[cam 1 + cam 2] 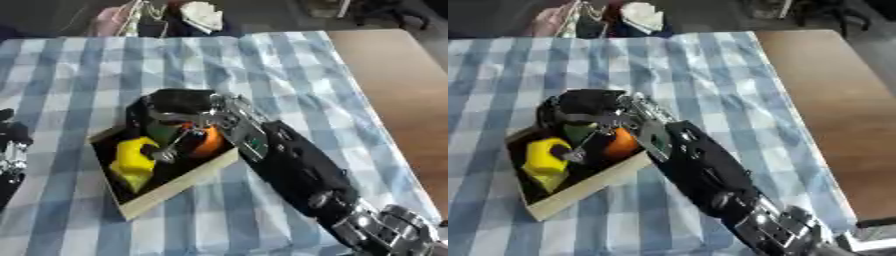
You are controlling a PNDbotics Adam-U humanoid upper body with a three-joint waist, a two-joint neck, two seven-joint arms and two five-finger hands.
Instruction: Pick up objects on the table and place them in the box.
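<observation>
A shallow tan box (pixel 179 189) with a dark inside sits askew on the blue-and-white checked cloth (pixel 262 65). In it lie a yellow object (pixel 131 162), a green object (pixel 160 133) and an orange round object (pixel 209 143). My right hand (pixel 179 102) comes in from the lower right and hangs over the box's far corner, above the green and orange objects; it hides part of both. Whether it holds either one does not show. My left hand (pixel 12 146) shows only as a dark shape at the left edge, away from the box.
Bare brown tabletop (pixel 398 90) lies to the right of the cloth. A white object (pixel 203 15) and some clutter sit beyond the far edge. My right forearm (pixel 302 170) crosses the cloth from the lower right corner to the box.
</observation>
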